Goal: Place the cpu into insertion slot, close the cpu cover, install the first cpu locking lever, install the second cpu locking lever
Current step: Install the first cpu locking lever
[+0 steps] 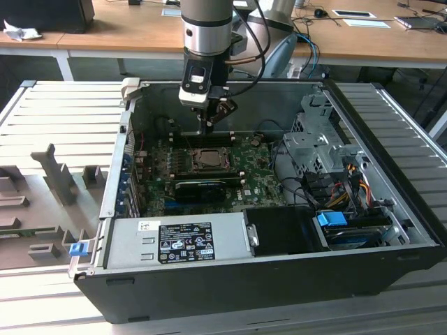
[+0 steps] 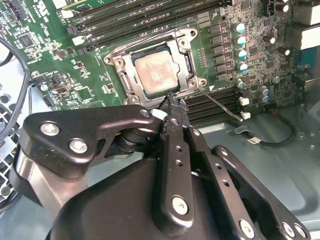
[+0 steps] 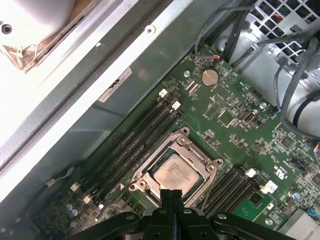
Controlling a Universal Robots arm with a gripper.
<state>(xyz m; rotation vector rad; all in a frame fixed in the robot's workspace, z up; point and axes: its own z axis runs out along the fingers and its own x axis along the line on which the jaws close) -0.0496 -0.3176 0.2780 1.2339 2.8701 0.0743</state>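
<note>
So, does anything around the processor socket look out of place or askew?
One thin locking lever sticks out slantwise from the cpu cover corner, not lying along its edge. The cpu itself sits flat.

Even room light; desk at twelve o'clock bright, computer case interior shaded; pale surface glares white in first wrist view.

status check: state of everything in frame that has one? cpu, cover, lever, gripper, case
cpu: seated in the insertion slot, metal top up.
cpu cover: down over the cpu, which shows through its window.
locking lever: wire rod angled out from the socket's corner, looks unlatched.
gripper: shut, nothing seen in it, tips at the socket's edge.
computer case: open, side panel off.
</note>
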